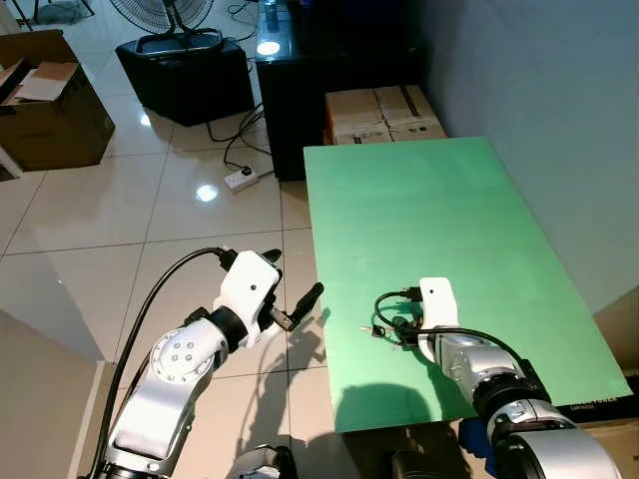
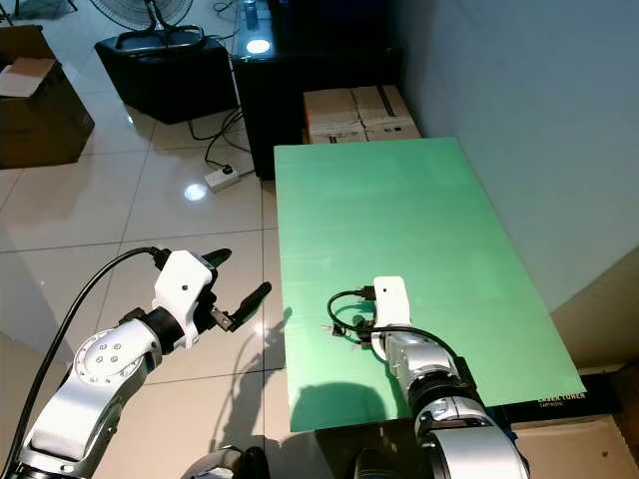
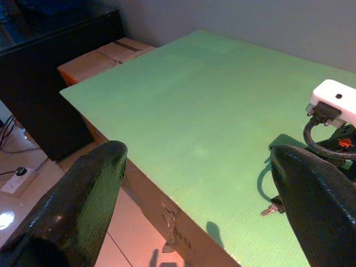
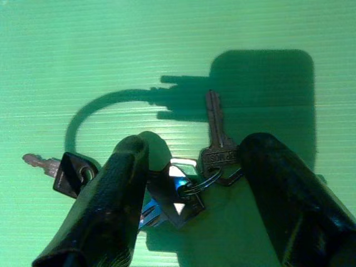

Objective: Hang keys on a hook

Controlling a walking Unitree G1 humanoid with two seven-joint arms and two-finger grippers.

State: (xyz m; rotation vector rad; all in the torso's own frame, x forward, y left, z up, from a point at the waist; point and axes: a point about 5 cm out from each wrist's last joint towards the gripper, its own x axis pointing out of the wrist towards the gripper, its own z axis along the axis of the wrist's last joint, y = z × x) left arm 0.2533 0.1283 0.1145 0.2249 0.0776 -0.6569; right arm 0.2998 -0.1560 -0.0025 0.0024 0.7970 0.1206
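Note:
A bunch of keys (image 4: 183,186) on a ring lies flat on the green table (image 1: 429,210), near its front left part. One brass key (image 4: 216,136) points away from the ring, and a black-headed key (image 4: 69,172) lies off to the side. My right gripper (image 4: 197,150) is lowered over the bunch, open, with one black finger on each side of the ring. The keys (image 1: 382,330) show just left of the right wrist's white camera housing (image 1: 437,299). My left gripper (image 1: 293,276) hangs open above the floor, left of the table edge, holding nothing.
Cardboard boxes (image 1: 384,115) stand against the table's far end beside a black cabinet (image 1: 300,80). A power strip (image 1: 241,179) with cables lies on the tiled floor. A fan on a black box (image 1: 185,75) and a brown carton (image 1: 45,100) stand far left. A wall runs along the table's right.

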